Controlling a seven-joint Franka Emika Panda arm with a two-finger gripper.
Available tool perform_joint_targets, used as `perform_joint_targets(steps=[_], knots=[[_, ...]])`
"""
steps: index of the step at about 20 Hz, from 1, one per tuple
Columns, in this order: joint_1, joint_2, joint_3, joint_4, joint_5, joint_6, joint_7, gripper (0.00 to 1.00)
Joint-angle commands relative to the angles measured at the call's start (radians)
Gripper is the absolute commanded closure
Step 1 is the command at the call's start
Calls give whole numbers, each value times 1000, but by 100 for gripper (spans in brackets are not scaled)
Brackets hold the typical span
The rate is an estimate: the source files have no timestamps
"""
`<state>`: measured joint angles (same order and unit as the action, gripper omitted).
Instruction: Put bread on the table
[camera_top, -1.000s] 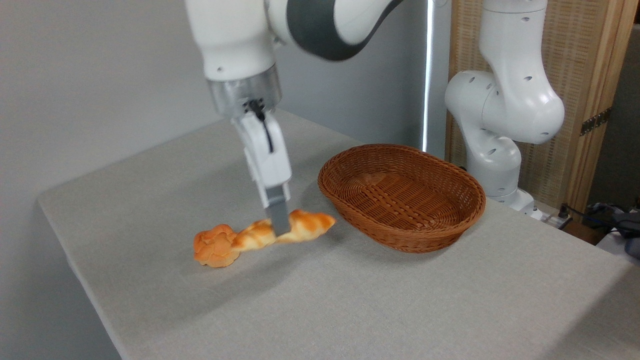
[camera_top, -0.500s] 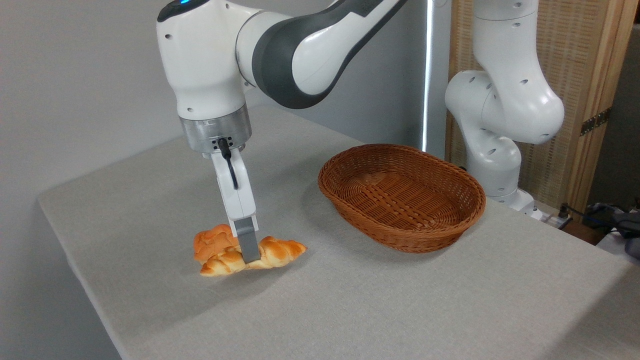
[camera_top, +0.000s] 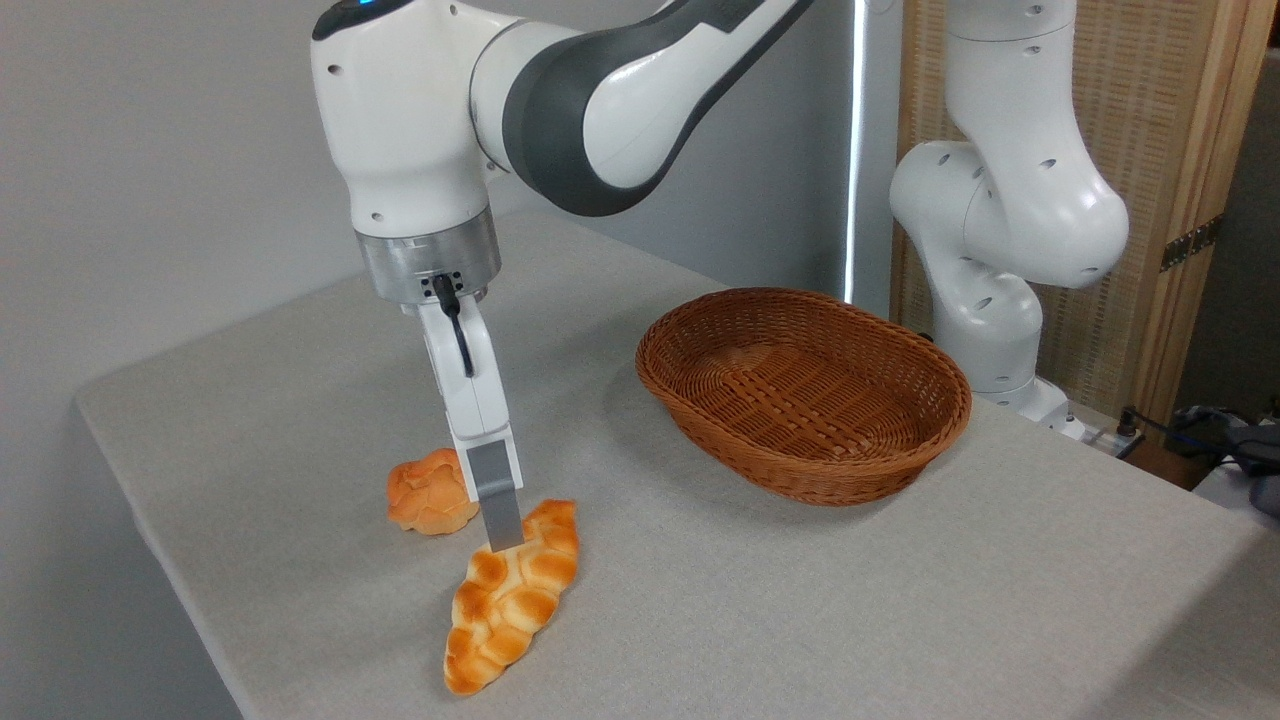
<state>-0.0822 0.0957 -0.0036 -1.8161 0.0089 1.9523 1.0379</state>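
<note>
Grey fabric-covered table (camera_top: 800, 600) carries all items. Bread (camera_top: 512, 596) lies flat on it directly beneath the gripper (camera_top: 500, 530), long axis running from the fingertip toward the near table edge. Arm reaches down near-vertical over it. Only one finger shows; jaw state cannot be determined. Bun (camera_top: 428, 492) sits just left; basket (camera_top: 805, 390) well right.

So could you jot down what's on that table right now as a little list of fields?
bread: braided loaf lying flat on the table, near its front edge
bun: small round one, just behind the loaf
basket: brown wicker, empty, to the right
gripper: over the loaf's far end; whether open or shut can't be told
</note>
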Motion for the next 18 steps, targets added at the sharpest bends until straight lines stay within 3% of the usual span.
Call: perform_joint_targets(steps=[1,4,8,9,11,12,14,17,18], knots=[[2,-5,8,53,-12,-6,-70,0],[5,-25,7,96,-10,-93,-145,0],[15,-47,5,217,-17,-327,-261,0],[39,-51,-9,227,-33,-358,-307,0],[79,-79,-47,227,-124,-365,-416,0],[93,-86,-56,227,-132,-365,-455,0],[93,-103,-62,227,-109,-365,-464,0],[96,-117,-107,225,6,-369,-464,0],[96,-116,-110,224,19,-369,-472,0]])
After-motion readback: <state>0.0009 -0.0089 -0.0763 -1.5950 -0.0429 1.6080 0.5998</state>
